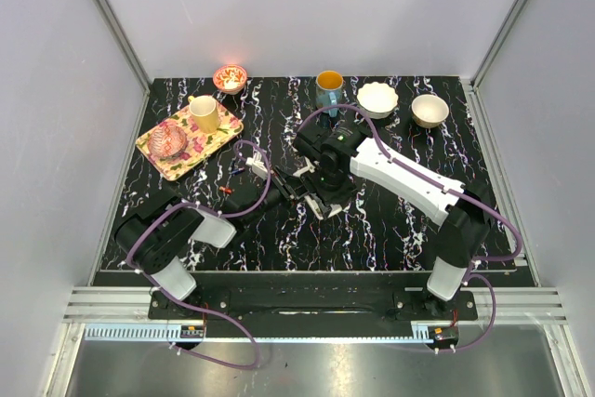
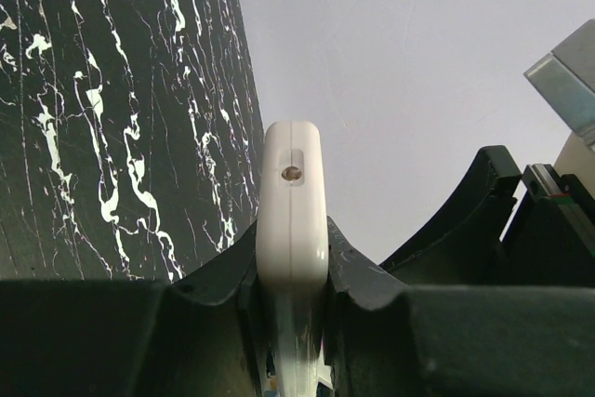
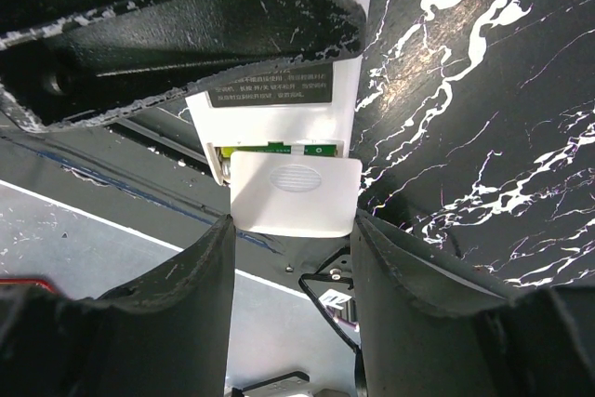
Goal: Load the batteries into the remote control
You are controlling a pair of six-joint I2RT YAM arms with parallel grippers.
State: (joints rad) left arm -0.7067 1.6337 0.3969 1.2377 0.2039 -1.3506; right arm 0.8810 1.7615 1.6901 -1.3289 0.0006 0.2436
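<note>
My left gripper is shut on the white remote control, seen end-on with its small round emitter facing the left wrist camera. In the right wrist view the remote's back faces up with a printed label. A white battery cover sits partly over the recessed compartment, where a greenish strip shows in the gap. My right gripper is shut on the cover's two side edges. Both grippers meet mid-table. A tiny reddish battery-like thing lies by the left arm.
A floral tray at the back left carries a cream cup and a glass dish. Along the back edge stand a small bowl, a blue mug and two white bowls.
</note>
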